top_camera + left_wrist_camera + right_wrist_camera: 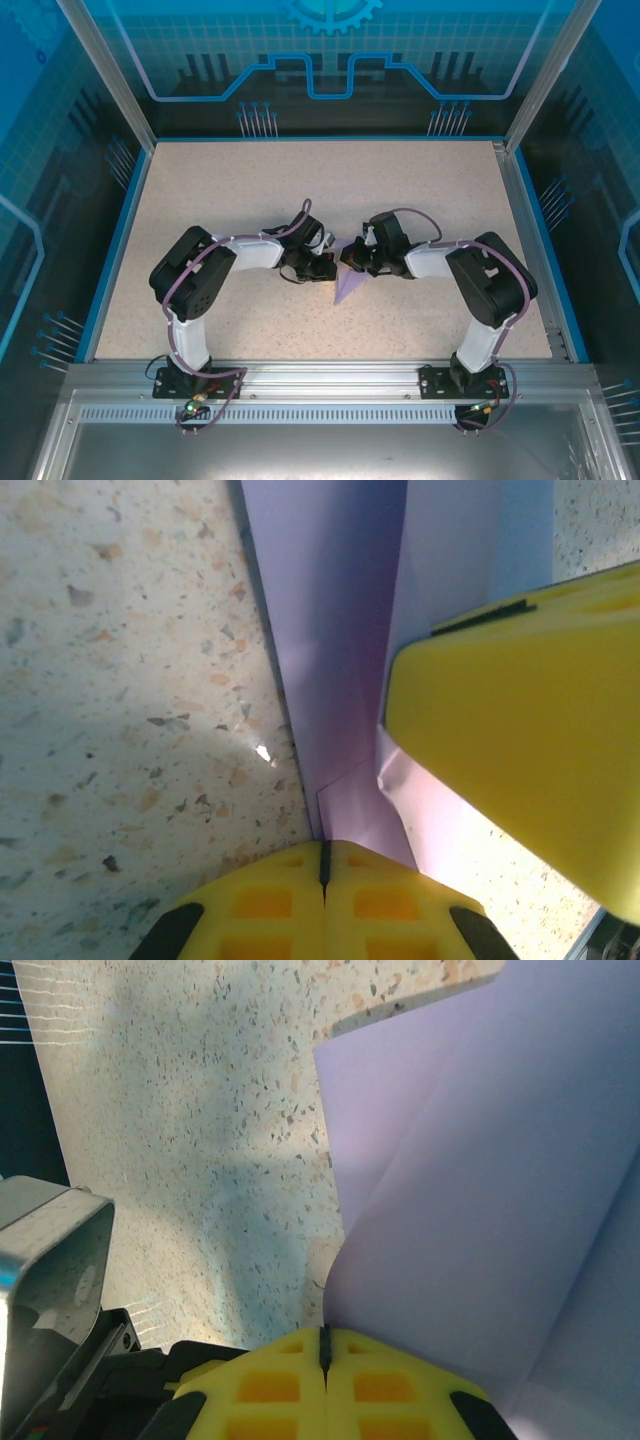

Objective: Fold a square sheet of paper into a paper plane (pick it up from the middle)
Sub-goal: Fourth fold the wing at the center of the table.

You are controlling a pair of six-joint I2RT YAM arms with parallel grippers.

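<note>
The lavender sheet of paper (pixel 347 286), partly folded, is at the table's middle between both grippers. My left gripper (pixel 327 266) comes in from the left with its jaws pressed together. In the left wrist view the paper (pixel 340 630) runs up from the seam of the left gripper (pixel 323 855), one folded flap meeting the tips. The right gripper's yellow finger (pixel 520 740) lies over the paper's right part, where it is dented. My right gripper (pixel 351 259) is also shut. In its own view, the paper (pixel 480 1210) curves up from the seam of that gripper (pixel 324 1337).
The speckled beige table (pixel 220 190) has a blue rim (pixel 112 245) and metal frame posts (pixel 105 70) at the back corners. There is free table all round the two grippers. A grey metal part (pixel 50 1290) sits close at the left in the right wrist view.
</note>
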